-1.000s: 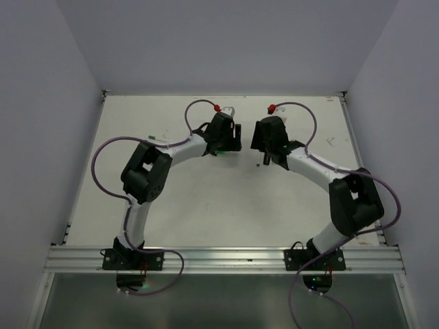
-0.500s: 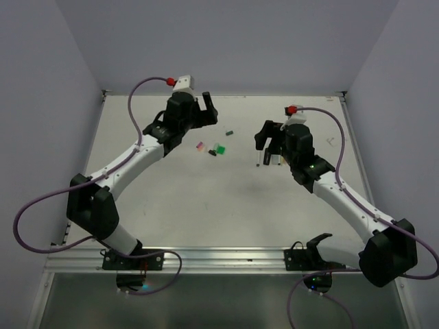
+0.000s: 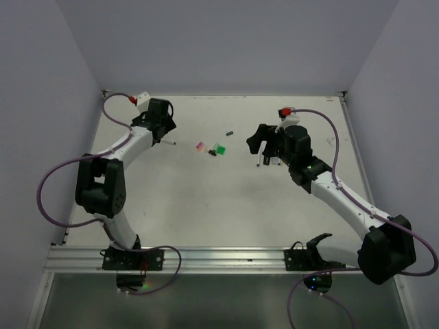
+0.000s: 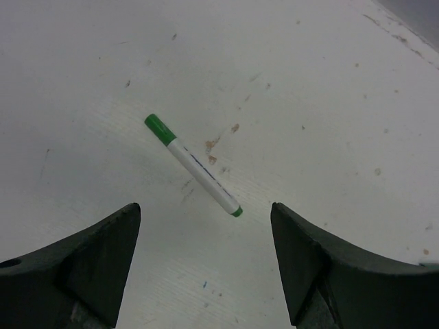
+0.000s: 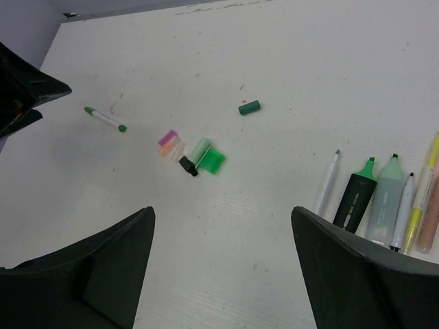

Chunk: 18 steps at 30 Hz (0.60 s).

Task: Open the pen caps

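Table: white, scuffed.
Right end effector: fingers spread wide, nothing between them; hangs above the table right of centre.
Row of pens: lying side by side at the right edge of the right wrist view, tips showing; white, black, pale green, yellow, pink-orange.
Loose caps: small cluster near mid-table; pink, black and bright green ones close together.
Dark green cap: alone, just beyond the cluster.
Left end effector: fingers apart, empty, over the far left.
White pen: flat on the table just beyond the left fingers.
Green cap: on that pen's far end.
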Available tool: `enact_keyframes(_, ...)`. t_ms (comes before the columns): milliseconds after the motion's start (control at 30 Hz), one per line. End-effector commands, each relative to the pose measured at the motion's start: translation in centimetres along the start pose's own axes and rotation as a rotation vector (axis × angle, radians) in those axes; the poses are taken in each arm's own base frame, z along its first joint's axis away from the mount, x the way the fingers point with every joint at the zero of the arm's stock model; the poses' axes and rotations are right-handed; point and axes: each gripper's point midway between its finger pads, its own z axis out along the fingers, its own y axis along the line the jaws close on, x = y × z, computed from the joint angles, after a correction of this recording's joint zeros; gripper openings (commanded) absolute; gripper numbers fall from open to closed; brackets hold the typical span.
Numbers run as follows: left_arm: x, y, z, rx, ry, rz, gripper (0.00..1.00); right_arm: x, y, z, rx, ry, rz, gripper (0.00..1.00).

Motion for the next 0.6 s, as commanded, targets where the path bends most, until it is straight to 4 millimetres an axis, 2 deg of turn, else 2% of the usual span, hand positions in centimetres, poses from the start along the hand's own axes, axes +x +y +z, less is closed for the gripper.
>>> enact_keyframes(0,-0.9,1.7,2.6,-0.114,-0.011,-0.084,0.79,-0.3,0.7,0.4,-0.043,-0.017,0.001,0.85)
enact_keyframes(167,0.9,2.9,6.1,-0.159,0.068,-0.091,0.68,-0.1,0.6,0.6,-0.043,-0.016,0.008,0.84)
enact_keyframes(233,0.8,2.8,6.8,-0.158,0.074,-0.096,0.64,0.1,1.0,0.6,-0.066,-0.008,0.009,0.85)
enact_keyframes(267,1.4,3.1,7.6,-0.168,0.090,-0.090,0.62,0.1,1.1,0.6,-0.070,-0.006,0.007,0.85)
enact_keyframes(567,2.7,3.2,10.3,-0.179,0.148,-0.056,0.56,0.7,1.4,1.1,-0.090,0.017,0.008,0.84)
